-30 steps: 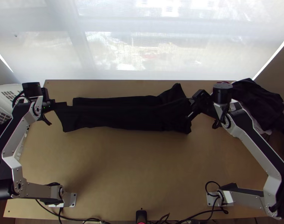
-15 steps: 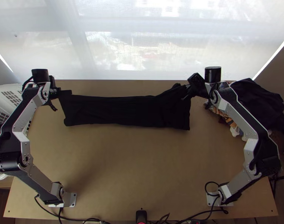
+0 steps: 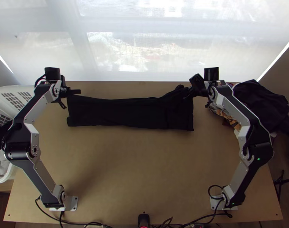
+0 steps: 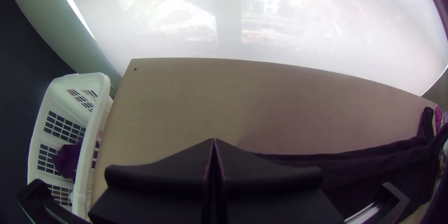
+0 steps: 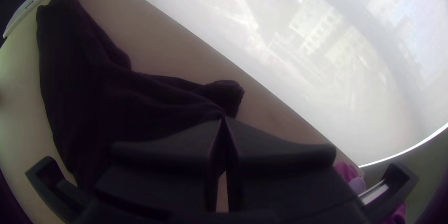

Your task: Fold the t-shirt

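One closed left claw [image 3: 78, 91] is at the bench's [image 3: 140, 163] ten o'clock; the right claw [image 3: 187, 94], at one, pinches the black t-shirt [image 3: 125, 113].

Black t-shirt [image 3: 125, 113], white basket [image 4: 97, 121]

My left arm [image 3: 38, 110], along the left of the top view, and my right arm [image 3: 241, 108], along the right, are both showing silver-grey links against black joints. Each is bending at a chunky black elbow, the left elbow [image 3: 18, 152] and the right elbow [image 3: 260, 148], and dark screws are dotting the pale metal. A small green light [image 3: 258, 159] is glowing at the right of the frame. Black drum-shaped housings, the left housing [image 3: 52, 74] and the right housing [image 3: 211, 74], are topping my wrists. Silver base plates are sitting lower left [image 3: 73, 203] and lower right [image 3: 216, 204], with a thin black cable [image 3: 214, 186] looping beside the right one. In the wrist views, my left gripper [image 3: 79, 91] and right gripper [image 3: 187, 94] are showing wide, matte black fingers [image 4: 163, 182] narrowing to points.
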### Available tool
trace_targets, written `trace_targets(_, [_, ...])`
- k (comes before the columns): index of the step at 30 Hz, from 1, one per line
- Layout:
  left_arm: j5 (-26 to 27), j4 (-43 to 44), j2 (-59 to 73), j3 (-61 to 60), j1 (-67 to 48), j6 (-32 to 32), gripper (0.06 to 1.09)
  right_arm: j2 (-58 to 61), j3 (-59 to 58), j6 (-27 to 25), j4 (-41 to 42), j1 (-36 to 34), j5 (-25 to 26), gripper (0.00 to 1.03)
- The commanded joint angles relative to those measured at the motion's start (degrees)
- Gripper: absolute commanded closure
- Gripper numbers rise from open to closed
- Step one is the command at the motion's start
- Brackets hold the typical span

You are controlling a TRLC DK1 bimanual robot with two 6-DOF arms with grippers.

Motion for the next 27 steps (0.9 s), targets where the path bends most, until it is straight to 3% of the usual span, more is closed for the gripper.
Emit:
trace_targets(1, [-0.41,-0.20,3.04,2.61,-1.50,-0.84,1.05,3.26,0.98,1.20,0.03,-0.53,0.21,1.00])
trace_targets(2, [-0.41,-0.20,3.30,2.70,-1.50,-0.84,1.05,3.62,0.98,1.20,0.03,-0.53,0.21,0.96])
trace_targets(3, [-0.41,-0.20,3.39,2.70,-1.50,-0.84,1.05,3.79,0.98,1.29,0.03,-0.53,0.12,0.83])
trace_targets(7, [-0.41,-0.90,2.77,2.70,-1.41,-0.58,1.05,3.35,0.80,2.96,-0.06,-0.26,0.21,0.15])
trace_targets(8, [-0.41,-1.08,2.33,2.70,-1.41,-0.67,1.00,2.74,0.63,3.22,-0.15,0.00,0.12,0.04])
trace_targets(12, [-0.32,-2.84,0.22,5.42,-2.11,-1.55,0.74,-0.52,-0.25,4.45,-0.15,1.50,0.12,0.04])
trace_targets(16, [-0.32,-15.49,2.16,16.85,-4.49,-2.16,0.44,-4.47,-1.22,6.91,-0.41,4.04,0.12,0.04])
trace_targets(22, [-0.41,-27.71,-0.13,19.22,-8.35,-2.60,0.34,-9.66,-3.15,7.70,-2.08,9.93,0.21,0.04])
trace_targets(27, [-8.14,-23.49,-6.72,4.19,-11.78,-0.05,0.30,-10.97,-3.94,7.88,-3.40,13.98,0.30,0.04])
